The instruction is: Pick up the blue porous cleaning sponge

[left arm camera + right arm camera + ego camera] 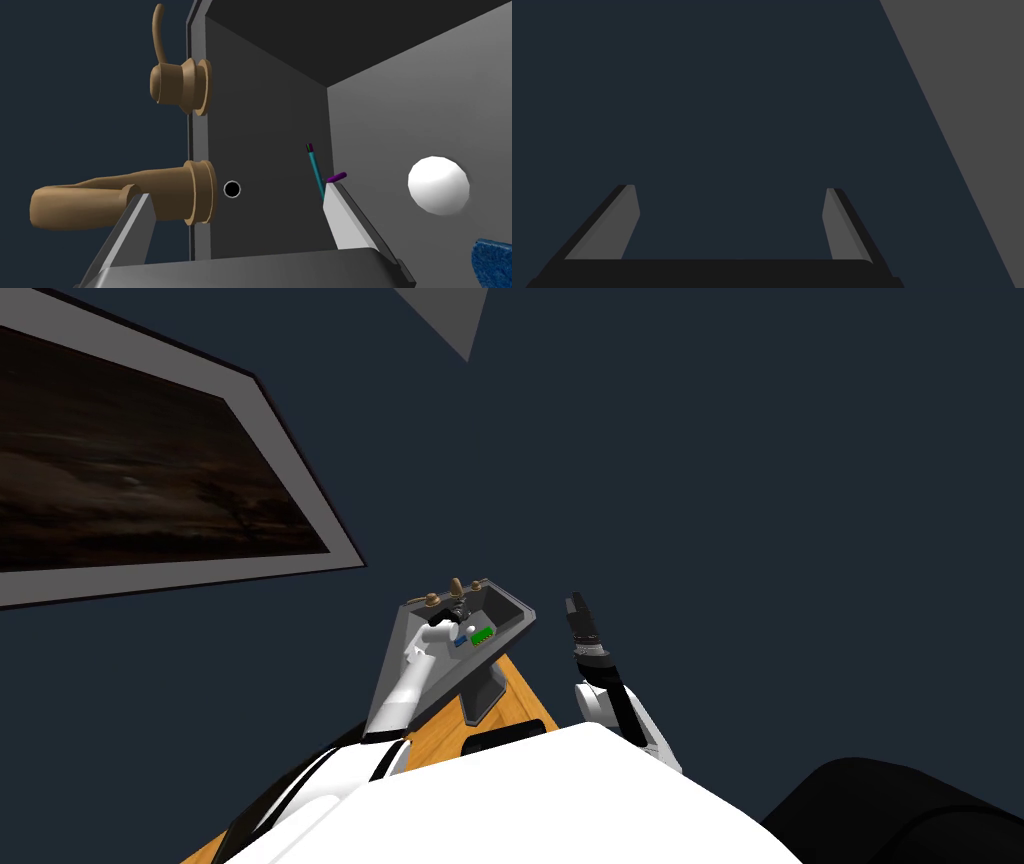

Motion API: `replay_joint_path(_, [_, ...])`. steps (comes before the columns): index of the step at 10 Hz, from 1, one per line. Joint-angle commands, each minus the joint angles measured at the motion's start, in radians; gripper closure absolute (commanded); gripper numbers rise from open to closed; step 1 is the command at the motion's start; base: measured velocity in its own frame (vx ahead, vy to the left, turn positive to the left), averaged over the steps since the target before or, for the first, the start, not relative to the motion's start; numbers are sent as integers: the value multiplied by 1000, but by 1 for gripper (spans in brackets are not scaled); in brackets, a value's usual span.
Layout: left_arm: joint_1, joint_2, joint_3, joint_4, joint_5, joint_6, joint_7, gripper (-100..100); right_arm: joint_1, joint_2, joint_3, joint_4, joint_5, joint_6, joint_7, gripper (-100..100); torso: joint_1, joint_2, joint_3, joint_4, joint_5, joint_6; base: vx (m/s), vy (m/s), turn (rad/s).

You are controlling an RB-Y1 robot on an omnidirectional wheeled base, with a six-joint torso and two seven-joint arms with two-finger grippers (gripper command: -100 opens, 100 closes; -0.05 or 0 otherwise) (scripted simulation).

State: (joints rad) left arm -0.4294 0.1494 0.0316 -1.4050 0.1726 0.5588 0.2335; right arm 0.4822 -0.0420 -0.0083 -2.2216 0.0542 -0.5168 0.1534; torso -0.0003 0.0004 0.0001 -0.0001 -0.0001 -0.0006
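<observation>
one risk: left gripper (240,220), jaws apart, aims off the sponge (492,262), so closing could grab nothing.

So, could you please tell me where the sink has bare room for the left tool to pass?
Bare dark wall between the black hole and the teal stick, ahead of the open left tool. Crowded toward the lighter face: white ball, blue sponge. Brown taps line the rim.
</observation>
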Motion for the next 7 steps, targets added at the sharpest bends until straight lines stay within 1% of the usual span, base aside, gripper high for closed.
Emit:
replay_joint_path(1, [-40,-1,9,49,-3,33,-3,-100,0,0,0,0,0,0,0,0,0,0,0,0,0,0,0,0,0])
replay_joint_path(3, [-95,1,22,108,-7,81,-5,-100,0,0,0,0,0,0,0,0,0,0,0,0,0,0,-6,-4,-21])
replay_joint_path(4, [-95,1,22,112,-7,81,-5,-100,0,0,0,0,0,0,0,0,0,0,0,0,0,0,-3,-2,-12])
replay_joint_path(7, [-181,7,41,209,-9,158,-3,-100,0,0,0,0,0,0,0,0,0,0,0,0,0,0,-2,-2,-8])
